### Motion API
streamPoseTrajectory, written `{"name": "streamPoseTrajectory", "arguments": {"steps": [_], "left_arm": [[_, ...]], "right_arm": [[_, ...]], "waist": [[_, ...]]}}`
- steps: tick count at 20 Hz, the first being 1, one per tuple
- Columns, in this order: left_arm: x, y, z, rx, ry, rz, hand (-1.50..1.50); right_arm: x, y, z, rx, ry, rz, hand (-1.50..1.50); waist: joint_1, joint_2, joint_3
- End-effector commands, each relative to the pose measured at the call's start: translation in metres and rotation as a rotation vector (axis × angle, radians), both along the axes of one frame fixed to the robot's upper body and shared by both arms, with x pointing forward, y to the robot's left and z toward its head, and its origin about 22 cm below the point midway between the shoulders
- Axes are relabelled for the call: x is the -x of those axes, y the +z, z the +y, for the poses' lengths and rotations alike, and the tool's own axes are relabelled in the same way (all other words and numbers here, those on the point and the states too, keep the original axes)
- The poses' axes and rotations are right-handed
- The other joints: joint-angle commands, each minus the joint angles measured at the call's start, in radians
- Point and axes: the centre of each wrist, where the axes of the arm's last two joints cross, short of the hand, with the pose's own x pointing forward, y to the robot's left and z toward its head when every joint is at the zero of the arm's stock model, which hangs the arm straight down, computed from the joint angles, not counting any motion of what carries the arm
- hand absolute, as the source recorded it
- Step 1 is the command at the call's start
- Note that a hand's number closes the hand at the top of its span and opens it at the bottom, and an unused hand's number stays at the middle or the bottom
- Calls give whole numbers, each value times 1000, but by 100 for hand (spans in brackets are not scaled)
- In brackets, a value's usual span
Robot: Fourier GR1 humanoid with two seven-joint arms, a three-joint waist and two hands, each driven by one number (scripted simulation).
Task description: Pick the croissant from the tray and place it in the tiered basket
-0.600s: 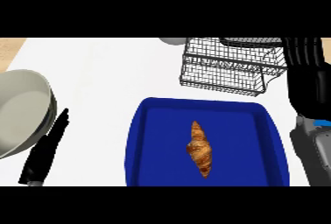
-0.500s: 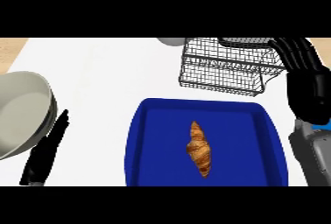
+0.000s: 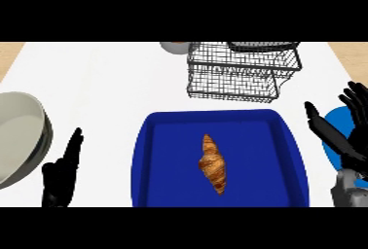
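White counter [image 3: 101,87] with a blue tray [image 3: 144,160] at centre and the croissant [image 3: 213,165] lying lengthwise in its middle, untouched. Wire tiered basket [image 3: 237,78] sits just beyond the tray's far edge. Left hand [image 3: 61,175] is low left beside the tray, fingers straight. Right hand [image 3: 350,138] is at the right edge, fingers spread, holding nothing.

Open counter [image 3: 108,87] between tray [image 3: 155,160] and basket [image 3: 241,73]

White counter [image 3: 101,82], grey bowl [image 3: 18,136] at its left edge, blue plate [image 3: 336,121] at right, partly hidden
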Motion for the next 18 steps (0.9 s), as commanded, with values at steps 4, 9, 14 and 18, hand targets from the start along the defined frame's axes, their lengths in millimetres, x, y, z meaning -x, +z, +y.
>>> {"name": "streamPoseTrajectory", "arguments": {"steps": [4,9,14,18], "left_arm": [[14,-14,-25,64,-28,45,0],[2,-7,-21,34,-36,21,0],[5,-15,-29,44,-43,27,0],[-5,-7,-26,35,-55,16,0]], "right_arm": [[88,12,47,-64,-103,-66,-150],[120,-17,58,57,76,336,-150],[146,-2,56,242,183,572,-150],[150,10,51,409,161,748,-150]], "waist": [[40,2,-3],[51,11,-7],[61,15,-13],[71,22,-15]]}}
